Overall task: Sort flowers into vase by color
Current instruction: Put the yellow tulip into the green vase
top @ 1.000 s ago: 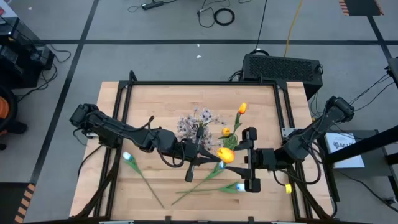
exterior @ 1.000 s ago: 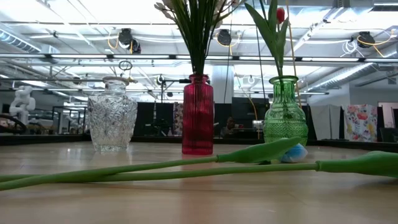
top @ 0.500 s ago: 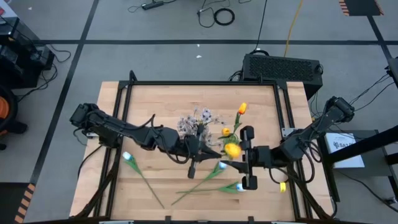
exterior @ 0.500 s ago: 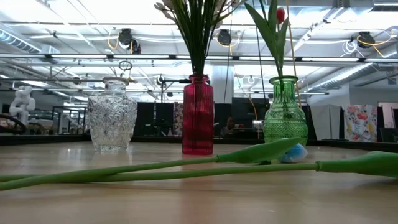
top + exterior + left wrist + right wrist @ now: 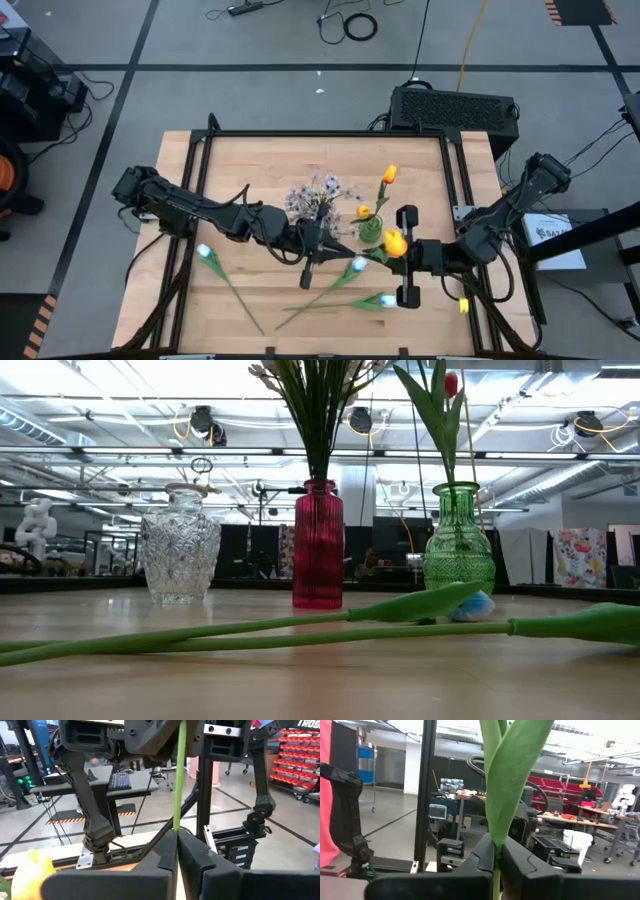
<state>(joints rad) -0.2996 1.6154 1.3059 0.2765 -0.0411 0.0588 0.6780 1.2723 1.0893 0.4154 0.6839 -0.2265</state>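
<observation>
Now both grippers pinch one orange tulip (image 5: pixel 394 241) just beside the green vase: the right gripper (image 5: pixel 398 253) squeezes its stem, and the left gripper (image 5: pixel 322 246) squeezes it too.

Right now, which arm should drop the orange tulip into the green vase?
Right, probably. The right gripper is shut on the orange tulip just beside the green vase; the left gripper pinches the same stem farther back and should release.
</observation>
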